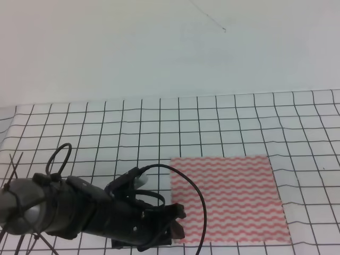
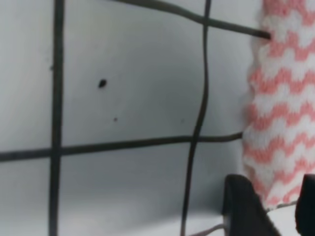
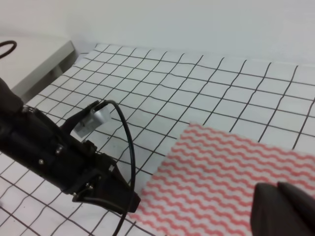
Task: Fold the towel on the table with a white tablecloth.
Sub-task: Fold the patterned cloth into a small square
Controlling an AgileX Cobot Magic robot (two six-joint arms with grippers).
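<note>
- towel [image 1: 226, 199] lies flat, spread out on the tablecloth [image 1: 159, 127], front-right of centre in my high cam; pink/white wavy stripes, edges roughly square w/ the grid.
- table [image 1: 32, 133] is covered by that gridded cloth up to the plain wall at the back.
- left gripper [image 1: 178, 223] is low at the towel's near-left corner, arm coming in from the bottom-left w/ a black cable looping over it.
- left claw: fingers [image 2: 243, 209] look slightly parted at the towel's edge; i can't tell if cloth is pinched between them (wrist cam shows only the dark tips against the striped edge).
- in the right wrist cam the left gripper [image 3: 115, 191] sits right at the towel [image 3: 231, 182] corner, tip touching or just over the edge, can't say which.
- right gripper [image 3: 285, 211]: only a dark blurred bit at the bottom-right of its own cam, above the towel's near side; can't tell how far it's open, nothing seen in it. not in the high cam.
</note>
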